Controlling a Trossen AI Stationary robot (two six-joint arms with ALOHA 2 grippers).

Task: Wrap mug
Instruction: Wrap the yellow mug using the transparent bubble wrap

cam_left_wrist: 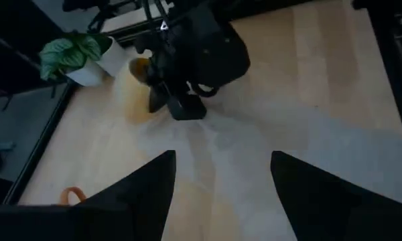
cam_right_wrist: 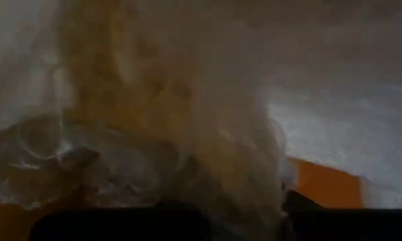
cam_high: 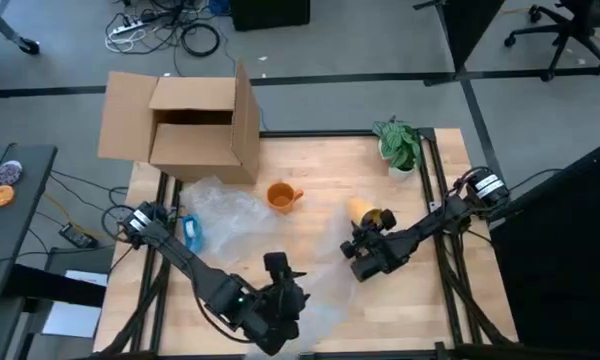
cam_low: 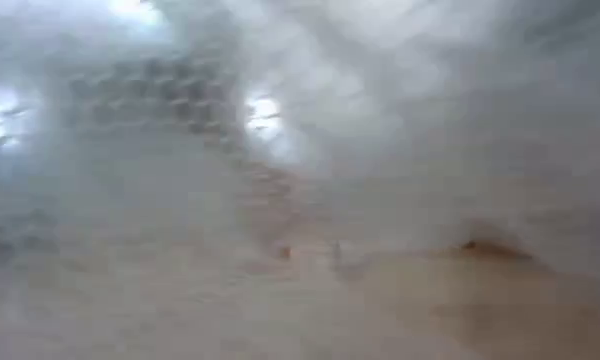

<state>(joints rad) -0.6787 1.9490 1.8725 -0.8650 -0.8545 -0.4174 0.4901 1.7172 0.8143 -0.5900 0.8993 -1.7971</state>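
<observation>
Wooden tabletop (cam_high: 330, 170) from above: the orange ceramic mug (cam_high: 280, 196) stands mid-table beside clear bubble wrap (cam_high: 225, 215), well beyond both grippers. Left wrist view: the left gripper (cam_left_wrist: 221, 175) spread, empty. Right wrist view: the right gripper (cam_high: 365, 250) buried in wrap; fingers unreadable.

A grey floor with cords and chairs around a wooden table

The floor (cam_high: 360, 40) is grey, with a dark line across it. A bunch of cables (cam_high: 170, 30) lies on it at the back. An office chair (cam_high: 560, 30) with wheels stands in the far right corner. A small dark side table (cam_high: 15, 200) stands on the left. The wooden table (cam_high: 320, 170) is light brown.
</observation>
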